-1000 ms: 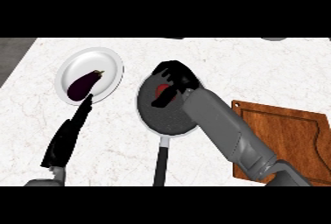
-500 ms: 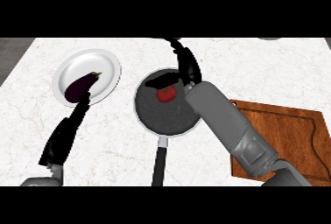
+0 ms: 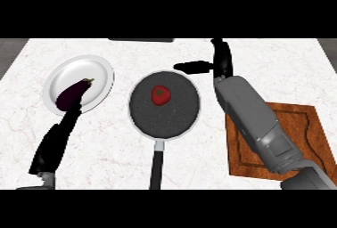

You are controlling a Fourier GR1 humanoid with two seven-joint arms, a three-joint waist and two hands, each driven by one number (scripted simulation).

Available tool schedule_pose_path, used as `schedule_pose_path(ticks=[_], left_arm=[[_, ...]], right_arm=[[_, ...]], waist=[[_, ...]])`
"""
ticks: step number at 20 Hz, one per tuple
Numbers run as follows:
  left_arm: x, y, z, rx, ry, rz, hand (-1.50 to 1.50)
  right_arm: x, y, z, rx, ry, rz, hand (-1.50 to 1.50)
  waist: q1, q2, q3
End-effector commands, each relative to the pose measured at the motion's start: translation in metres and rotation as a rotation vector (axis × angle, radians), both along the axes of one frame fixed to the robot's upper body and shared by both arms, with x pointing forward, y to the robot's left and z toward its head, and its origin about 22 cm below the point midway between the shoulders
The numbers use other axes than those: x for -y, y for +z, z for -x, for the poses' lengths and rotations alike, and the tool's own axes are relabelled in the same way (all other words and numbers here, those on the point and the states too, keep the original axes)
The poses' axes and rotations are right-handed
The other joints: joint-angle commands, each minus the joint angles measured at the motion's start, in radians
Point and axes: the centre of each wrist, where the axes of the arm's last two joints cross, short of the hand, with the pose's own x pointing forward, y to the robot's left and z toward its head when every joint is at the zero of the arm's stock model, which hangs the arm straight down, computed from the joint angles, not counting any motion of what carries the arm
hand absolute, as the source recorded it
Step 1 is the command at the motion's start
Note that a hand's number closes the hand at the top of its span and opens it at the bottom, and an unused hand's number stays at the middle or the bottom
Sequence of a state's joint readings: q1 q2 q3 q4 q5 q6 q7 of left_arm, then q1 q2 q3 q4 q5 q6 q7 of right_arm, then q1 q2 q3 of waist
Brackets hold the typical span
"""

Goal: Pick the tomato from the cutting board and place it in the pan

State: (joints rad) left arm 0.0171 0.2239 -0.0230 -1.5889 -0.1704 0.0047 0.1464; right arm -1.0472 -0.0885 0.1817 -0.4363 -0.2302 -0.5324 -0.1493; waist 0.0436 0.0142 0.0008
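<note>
The red tomato (image 3: 161,94) lies in the dark pan (image 3: 164,119), in its far half, with nothing touching it. My right hand (image 3: 222,60) is open beyond the pan's far right rim, fingers straight and pointing away, thumb out to the left. Its grey forearm runs down across the wooden cutting board (image 3: 296,147), which carries nothing I can see. My left hand (image 3: 56,144) rests at the lower left, fingers straight, pointing up toward the plate.
A white plate (image 3: 76,75) at the far left holds a dark purple eggplant (image 3: 72,93). The pan's long black handle (image 3: 157,167) points toward me. A dark object (image 3: 141,39) sits at the counter's far edge.
The right hand has let go of the tomato and lifted away to the far right of the pan. The tomato now lies uncovered in the pan.
</note>
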Motion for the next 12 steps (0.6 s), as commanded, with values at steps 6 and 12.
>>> schedule_pose_path(ticks=[6, 12], left_arm=[[-0.003, -0.014, 0.009, -0.009, 0.031, 0.000, 0.00], [0.003, -0.022, 0.021, -0.021, 0.033, 0.003, 0.00]], right_arm=[[0.138, -0.014, 0.005, 0.076, -0.008, 0.051, -1.50], [0.193, -0.013, 0.014, 0.087, -0.019, 0.058, -1.50]], waist=[[-0.036, -0.010, 0.000], [-0.030, -0.010, 0.000]])
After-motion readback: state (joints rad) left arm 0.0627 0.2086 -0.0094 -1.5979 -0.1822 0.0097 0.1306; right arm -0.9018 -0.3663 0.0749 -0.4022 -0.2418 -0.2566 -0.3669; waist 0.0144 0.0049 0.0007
